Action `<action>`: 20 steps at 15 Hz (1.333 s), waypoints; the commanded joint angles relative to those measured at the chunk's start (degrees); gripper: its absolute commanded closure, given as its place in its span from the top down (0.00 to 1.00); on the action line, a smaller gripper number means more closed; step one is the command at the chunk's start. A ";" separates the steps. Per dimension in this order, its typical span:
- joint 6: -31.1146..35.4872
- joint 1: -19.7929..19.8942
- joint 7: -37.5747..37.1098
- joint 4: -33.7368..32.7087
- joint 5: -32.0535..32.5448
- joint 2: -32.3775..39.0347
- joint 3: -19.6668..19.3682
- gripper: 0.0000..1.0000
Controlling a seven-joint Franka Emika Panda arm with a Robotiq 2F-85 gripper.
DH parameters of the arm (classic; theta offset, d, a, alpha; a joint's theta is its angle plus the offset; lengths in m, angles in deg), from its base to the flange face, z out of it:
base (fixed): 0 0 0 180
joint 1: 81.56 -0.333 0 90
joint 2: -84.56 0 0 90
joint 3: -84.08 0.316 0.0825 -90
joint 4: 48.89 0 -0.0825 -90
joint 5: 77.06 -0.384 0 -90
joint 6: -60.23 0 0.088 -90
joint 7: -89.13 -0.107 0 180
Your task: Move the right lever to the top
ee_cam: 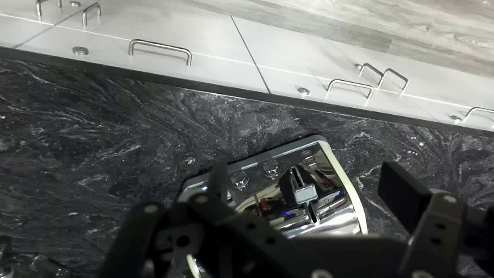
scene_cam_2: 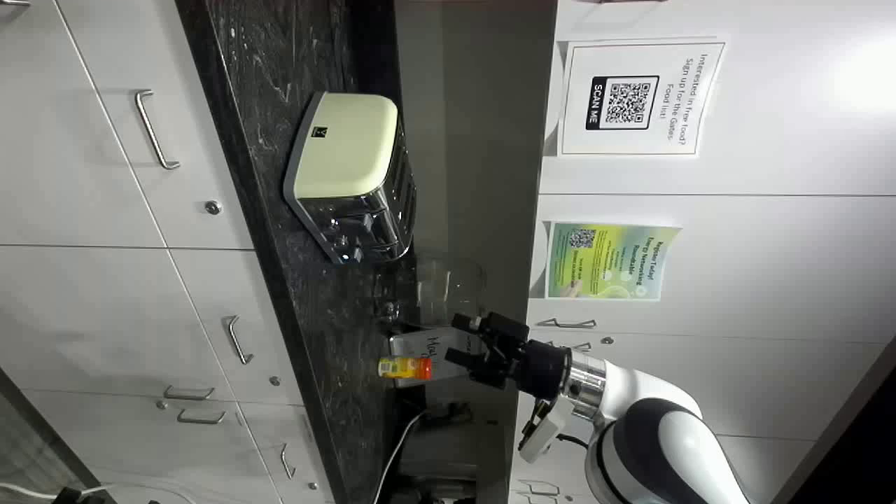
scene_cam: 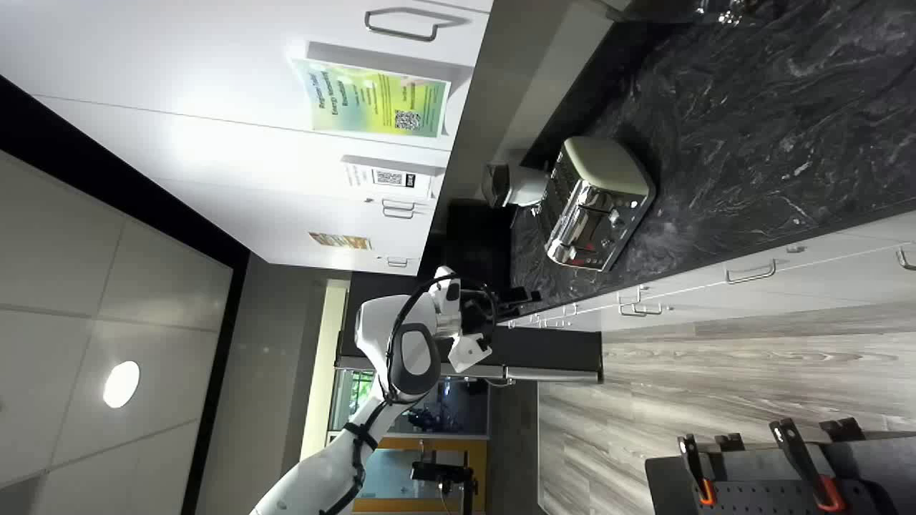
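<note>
The toaster is sitting at an angle on the dark counter, its shiny front facing partly toward the counter's edge. The right lever, counting as someone facing that front would, is jutting out near the cream end in an exterior view; I am not managing to read its height there. In the wrist view a finger is mostly covering that side, while the other lever is showing clearly, partway along its slot. If the sentence is going by the wrist view instead, it is meaning this clearer lever. The claw is hanging apart from the toaster in an exterior view, its fingers standing wide and gripping nothing.

I am expecting the lever to be small, hard and light, with a smooth face that fingers could be sliding off. It is probably riding on a spring, perhaps with a catch resisting at first. The toaster's weight is likely steadying it, though a sideways push could be bending the lever or shifting the whole body. For taking hold, I am favouring one finger under the lever's lower side, or a gentle pinch across its edges, lifting straight along the slot and easing off as it is reaching the top
</note>
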 commanded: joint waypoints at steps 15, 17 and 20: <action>7.50 2.98 6.94 -2.95 6.34 6.46 -2.65 1.00; 8.50 3.88 9.63 -3.88 9.67 8.40 -3.33 1.00; 12.14 4.56 12.87 -5.54 12.98 12.68 -4.26 1.00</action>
